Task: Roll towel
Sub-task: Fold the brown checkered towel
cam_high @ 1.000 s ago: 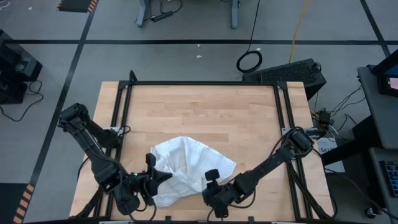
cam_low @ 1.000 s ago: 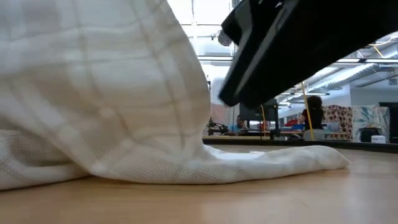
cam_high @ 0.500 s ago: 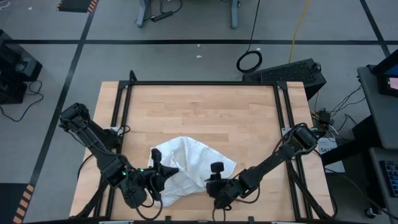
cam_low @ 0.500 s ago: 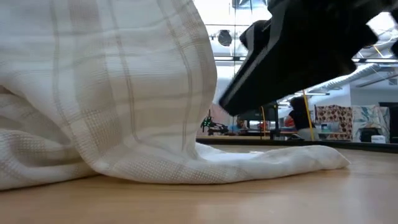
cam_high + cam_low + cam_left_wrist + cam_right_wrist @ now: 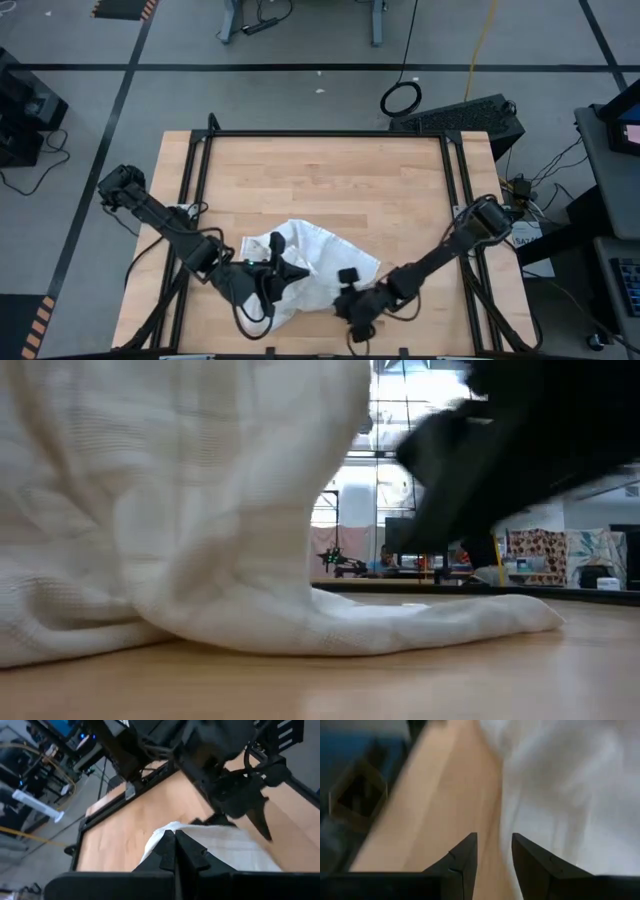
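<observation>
Left gripper (image 5: pixel 290 268) clenched on the towel (image 5: pixel 325 262); right gripper (image 5: pixel 345 290), jaws parted, beside it.

The left tool (image 5: pixel 297 270) (pinched shut) has dragged the towel's (image 5: pixel 325 262) edge rightward, bunching it.

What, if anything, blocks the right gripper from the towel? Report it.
Nothing visible does. The right gripper, open and empty, sits at the towel's near edge with only bare table beside it. The shut left gripper is over the cloth.
</observation>
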Robot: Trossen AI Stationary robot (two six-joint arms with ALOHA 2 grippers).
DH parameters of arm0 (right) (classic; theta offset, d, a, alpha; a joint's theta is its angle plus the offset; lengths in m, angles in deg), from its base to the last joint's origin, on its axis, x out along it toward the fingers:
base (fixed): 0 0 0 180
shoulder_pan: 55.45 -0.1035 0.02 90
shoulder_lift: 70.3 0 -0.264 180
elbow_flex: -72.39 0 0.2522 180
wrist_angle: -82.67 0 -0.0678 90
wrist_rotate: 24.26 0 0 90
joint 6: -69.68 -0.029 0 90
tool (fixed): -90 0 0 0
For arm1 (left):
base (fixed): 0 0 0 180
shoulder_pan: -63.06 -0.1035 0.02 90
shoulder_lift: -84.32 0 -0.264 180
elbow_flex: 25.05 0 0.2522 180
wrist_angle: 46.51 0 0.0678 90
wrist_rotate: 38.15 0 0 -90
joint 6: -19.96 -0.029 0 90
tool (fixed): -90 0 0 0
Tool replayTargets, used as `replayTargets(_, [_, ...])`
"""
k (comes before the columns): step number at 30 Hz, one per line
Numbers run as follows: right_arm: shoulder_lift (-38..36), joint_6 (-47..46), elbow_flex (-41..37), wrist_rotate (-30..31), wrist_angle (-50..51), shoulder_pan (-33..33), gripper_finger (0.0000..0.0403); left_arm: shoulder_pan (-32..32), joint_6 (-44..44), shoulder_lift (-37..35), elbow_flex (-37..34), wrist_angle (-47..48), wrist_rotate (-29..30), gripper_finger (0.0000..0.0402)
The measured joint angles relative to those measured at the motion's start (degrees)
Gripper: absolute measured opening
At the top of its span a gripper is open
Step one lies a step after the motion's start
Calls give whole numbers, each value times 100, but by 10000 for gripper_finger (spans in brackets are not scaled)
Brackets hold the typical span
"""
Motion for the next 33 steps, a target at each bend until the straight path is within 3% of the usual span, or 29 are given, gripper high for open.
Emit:
replayTargets(4, [-511,-659,2,573,1538,-320,112,-231,-542,0,0,-203,-249,0])
replayTargets(8, [-789,-1256,6,1751,2994,-559,112,-578,-653,2,0,-451,-817,0])
replayTargets(11, [-792,-1612,-93,2442,3485,-619,112,-816,-693,2,0,-760,-1354,0])
replayTargets(14, [-789,-1773,-630,2350,2818,-498,112,-929,-841,2,0,-923,-1627,0])
replayTargets(21, [-787,-1896,-1791,1711,547,-229,113,-929,-926,2,0,-807,-1650,0])
replayTargets(28, [-964,-1950,-1567,956,933,-158,149,-951,-331,2,0,334,-1504,0])
replayTargets(33, [-959,-2283,-1580,987,1045,-189,161,-928,-397,2,-2,430,-1471,0])
